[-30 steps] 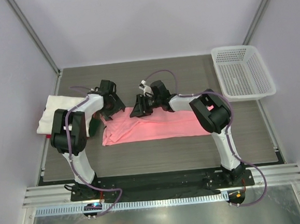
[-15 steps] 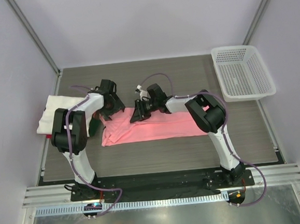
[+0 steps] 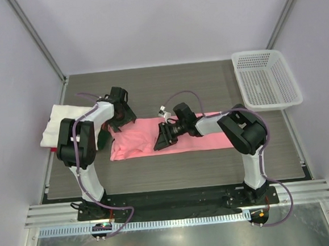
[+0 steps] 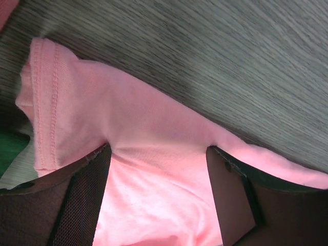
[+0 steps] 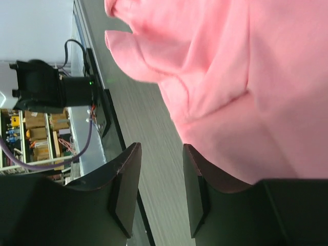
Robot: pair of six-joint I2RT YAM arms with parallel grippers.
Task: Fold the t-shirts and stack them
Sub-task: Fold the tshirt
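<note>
The right gripper (image 3: 162, 141) has moved from the far edge of the salmon-pink cotton t-shirt (image 3: 205, 134) to its near edge. The lengthwise fold appears laid, and the shirt lies as a long strip on the table (image 3: 167, 86). The right jaws stand slightly apart and empty. The left gripper (image 4: 158, 154) sits at the shirt's left end, jaws wide apart, straddling fabric beside the sleeve.

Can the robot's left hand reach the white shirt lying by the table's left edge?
Probably yes. The white shirt lies right beside the left arm, and I can see nothing lying on it. The left hand is open over a corner of the pink shirt, so it looks free to swing over.
</note>
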